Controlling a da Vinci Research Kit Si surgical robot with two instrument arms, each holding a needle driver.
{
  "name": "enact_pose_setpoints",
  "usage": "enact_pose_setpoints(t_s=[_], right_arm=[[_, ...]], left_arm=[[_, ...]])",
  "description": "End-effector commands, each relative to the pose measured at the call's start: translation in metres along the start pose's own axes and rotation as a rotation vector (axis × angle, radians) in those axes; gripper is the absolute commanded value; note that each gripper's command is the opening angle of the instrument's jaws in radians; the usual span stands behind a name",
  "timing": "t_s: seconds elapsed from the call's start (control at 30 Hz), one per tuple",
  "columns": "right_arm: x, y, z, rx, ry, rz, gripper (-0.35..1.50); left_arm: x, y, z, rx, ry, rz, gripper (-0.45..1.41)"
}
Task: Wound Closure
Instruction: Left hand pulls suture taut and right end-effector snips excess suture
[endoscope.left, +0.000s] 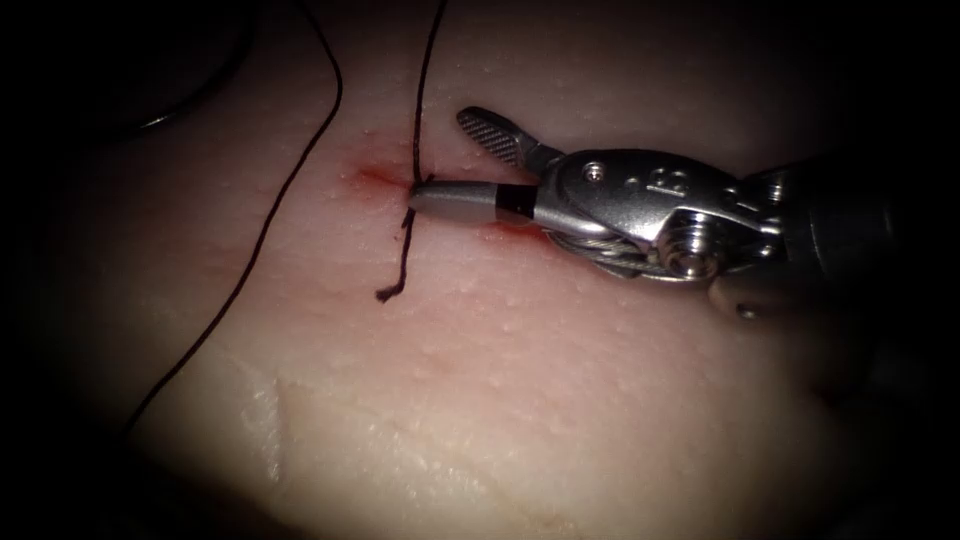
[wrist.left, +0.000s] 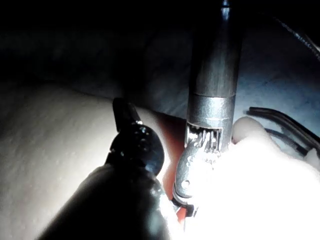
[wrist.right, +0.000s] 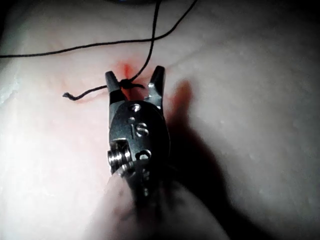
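Tissue (endoscope.left: 480, 400) with cut (endoscope.left: 375, 178): right tool (endoscope.left: 450, 160) spread, empty, astride thread (endoscope.left: 415, 150); closing risks severing the wrong strand.

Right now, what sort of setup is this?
Likely a bench suturing practice rig: a pale slab of tissue with a short cut stained by red fluid, dark thread knotted at it, and the right arm's tool with open jaws astride the thread.
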Motion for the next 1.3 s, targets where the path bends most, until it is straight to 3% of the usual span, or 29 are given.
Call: enact_pose_setpoints(t_s=[0.03, 0.33, 1.3], right_arm=[[-0.0007, -0.0001, 0.0007, 0.004, 0.005, 0.02, 1.11], [-0.0008, 0.0004, 0.0018, 0.042, 0.037, 0.063, 1.16], [0.0003, -0.0011, 0.0065, 0.09, 0.072, 0.056, 1.18]], left_arm=[[0.0002, 0.0004, 0.0003, -0.005, -0.001, -0.006, -0.45], [0.0035, 0.001, -0.0006, 0.001, 0.007, -0.002, -0.45], [0.0031, 0.0013, -0.0002, 0.003, 0.012, 0.022, -0.45]])
